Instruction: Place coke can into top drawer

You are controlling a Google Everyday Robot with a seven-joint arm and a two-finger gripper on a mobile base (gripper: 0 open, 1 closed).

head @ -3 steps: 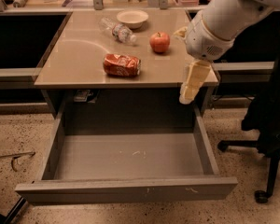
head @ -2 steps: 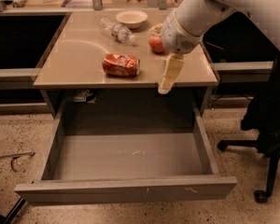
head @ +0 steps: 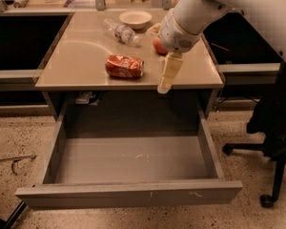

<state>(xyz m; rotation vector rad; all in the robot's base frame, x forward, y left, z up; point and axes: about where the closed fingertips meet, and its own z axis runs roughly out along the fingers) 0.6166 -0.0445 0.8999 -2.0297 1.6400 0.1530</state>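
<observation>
The arm has swung left across the table (head: 76,56) over the past second, carrying the gripper (head: 164,84) from near the right front corner to a spot closer to the middle of the front edge, while the things on the table lie where they did. The cream-coloured gripper now points downward and a little to the left, its tip hanging over the table's front lip just to the right of the coke can (head: 125,66) and apart from it. It holds nothing, and whether it is open or closed cannot be told from this view. The coke can lies on its side on the tan surface, dented, near the front and slightly left of centre, its long axis running roughly left to right. Behind it a clear plastic bottle (head: 120,31) also lies on its side, tilted diagonally, and just beyond that stands a shallow white bowl (head: 135,18). A red apple (head: 157,46) is mostly hidden behind the arm's bulky white wrist, only its left edge showing. Below the table the top drawer (head: 109,194) is pulled well out towards the camera, its grey front panel nearest and its scuffed grey floor carrying a few pale marks. A dark office chair (head: 276,128) stands on the speckled floor (head: 19,137) at the right.
</observation>
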